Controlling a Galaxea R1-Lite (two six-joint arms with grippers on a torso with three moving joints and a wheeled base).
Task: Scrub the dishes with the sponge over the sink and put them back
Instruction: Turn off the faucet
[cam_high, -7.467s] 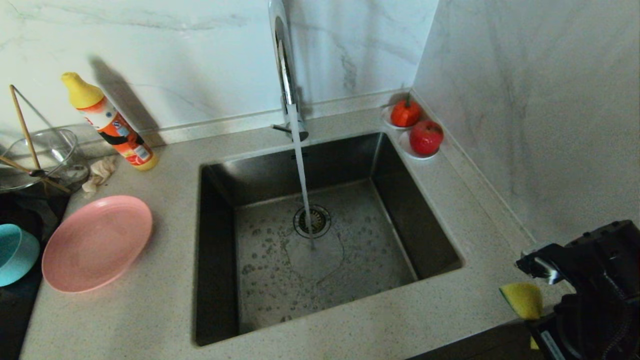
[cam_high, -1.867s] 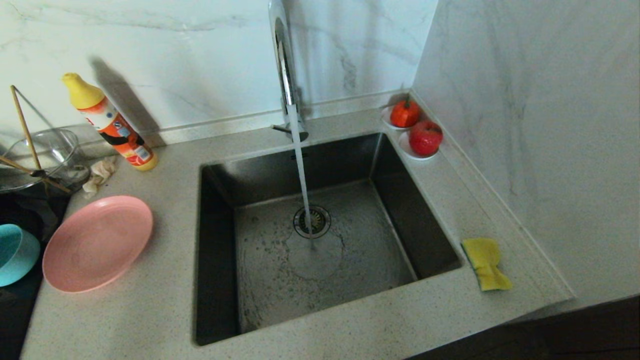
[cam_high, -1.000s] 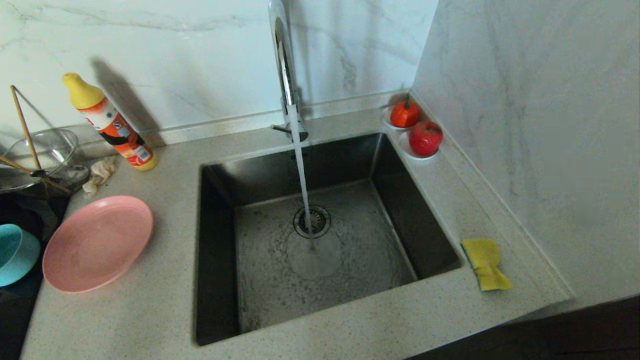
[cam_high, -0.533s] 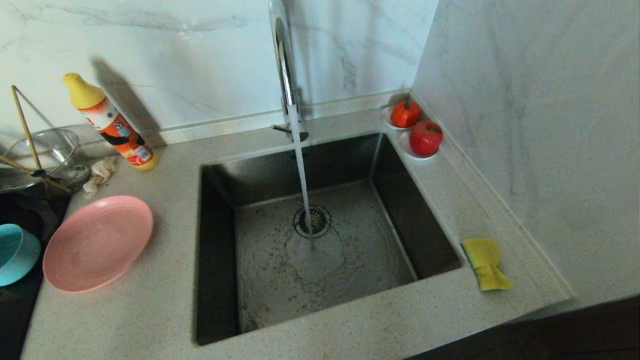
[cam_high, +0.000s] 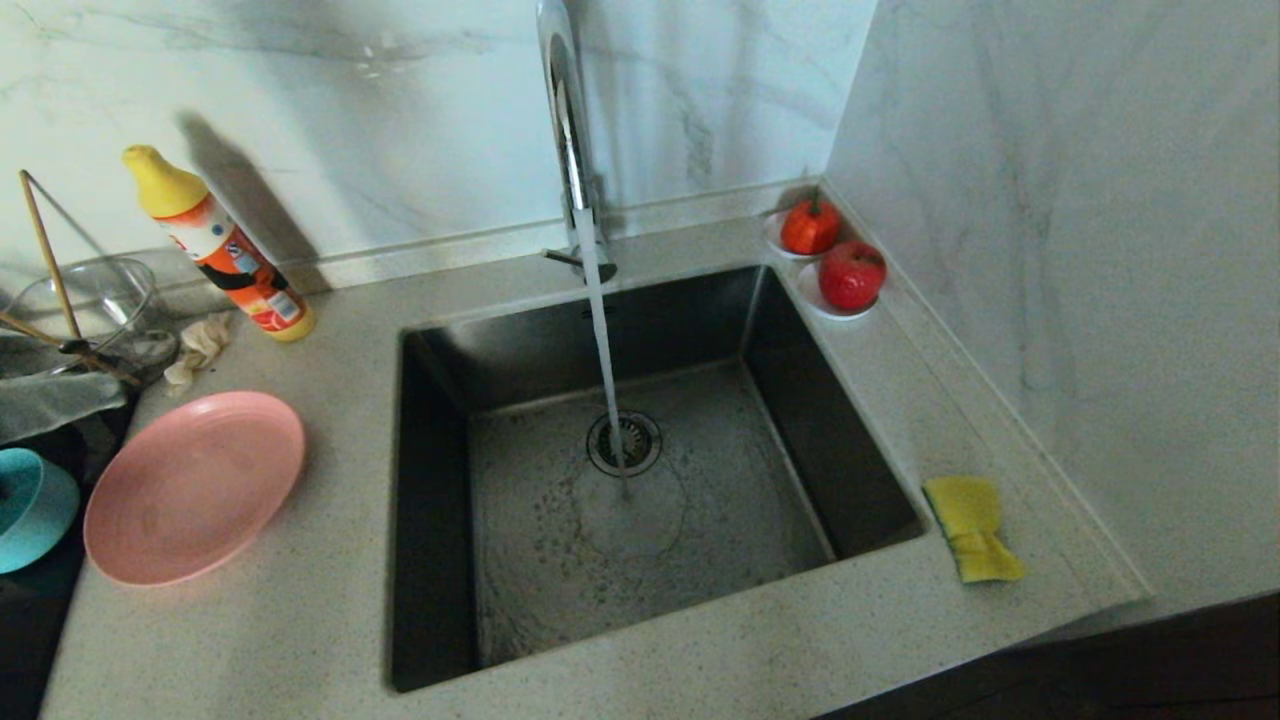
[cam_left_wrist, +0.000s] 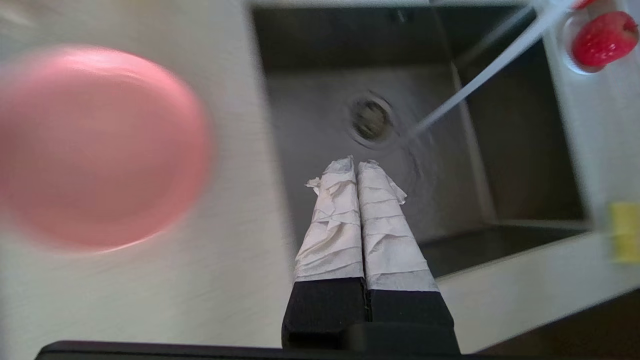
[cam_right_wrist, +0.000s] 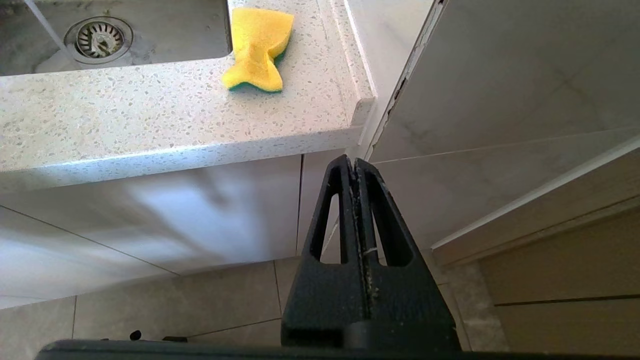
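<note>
The speckled countertop (cam_high: 300, 640) runs around the sink (cam_high: 440, 480), a square dark basin sunk into its middle. A tall chrome tap (cam_high: 570, 130) stands at the far edge, and a stream of water (cam_high: 603, 360) pours from it onto the basin floor just near of the round drain (cam_high: 624, 443).

On the counter to the left of the sink lies the pink plate (cam_high: 193, 486), flat and empty. The teal bowl (cam_high: 30, 505) sits just beside it, further left, at the edge of the head view. Behind them are a clear glass bowl (cam_high: 90, 300) with wooden sticks leaning in it, a small crumpled rag (cam_high: 200, 345), and an orange bottle with a yellow cap (cam_high: 220, 245) leaning near the wall.

In the far right corner two white saucers carry red fruit (cam_high: 851, 274).

The sponge (cam_high: 970, 527) lies on the counter strip right of the sink, near the front edge, yellow face up with the green layer underneath, well apart from both dishes.

The left gripper (cam_left_wrist: 356, 165) hangs at the left edge of the head view, its paper-wrapped fingers (cam_left_wrist: 332, 220) pressed together with nothing between them. The right gripper (cam_right_wrist: 354, 165) is parked a little above counter height, in front of the sponge's corner of the counter, its black jaws also pressed flat together, empty.
</note>
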